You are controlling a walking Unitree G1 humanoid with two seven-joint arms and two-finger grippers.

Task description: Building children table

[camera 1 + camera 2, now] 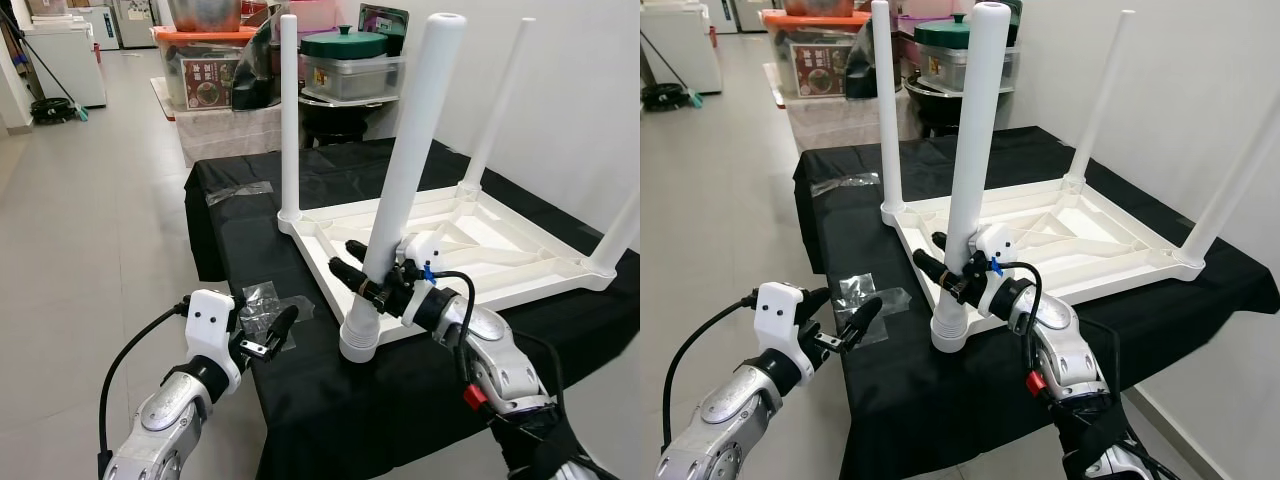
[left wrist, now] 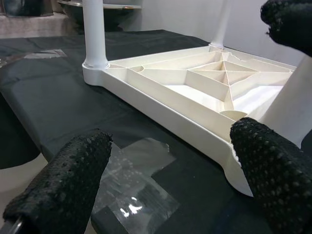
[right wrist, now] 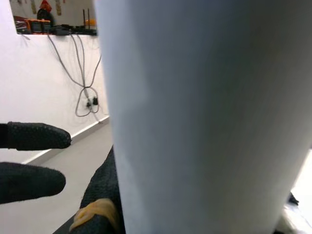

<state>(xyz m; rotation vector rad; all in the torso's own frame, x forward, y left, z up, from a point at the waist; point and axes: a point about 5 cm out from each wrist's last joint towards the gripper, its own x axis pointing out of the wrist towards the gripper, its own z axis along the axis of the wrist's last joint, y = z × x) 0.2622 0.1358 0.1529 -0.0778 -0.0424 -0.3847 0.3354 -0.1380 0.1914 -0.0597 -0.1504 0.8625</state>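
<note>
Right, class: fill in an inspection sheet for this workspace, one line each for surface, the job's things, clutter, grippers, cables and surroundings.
Surface: black cloth covering the work table.
Job's things: upside-down white table top; three legs upright at corners; nearest table leg leaning at the front corner.
Clutter: clear plastic wrappers on the cloth.
Grippers: right gripper shut on the table leg; left gripper open, over the wrappers.
Cables: black cable along the left arm.
Surroundings: storage bins and a green-lidded pot behind; grey floor.
</note>
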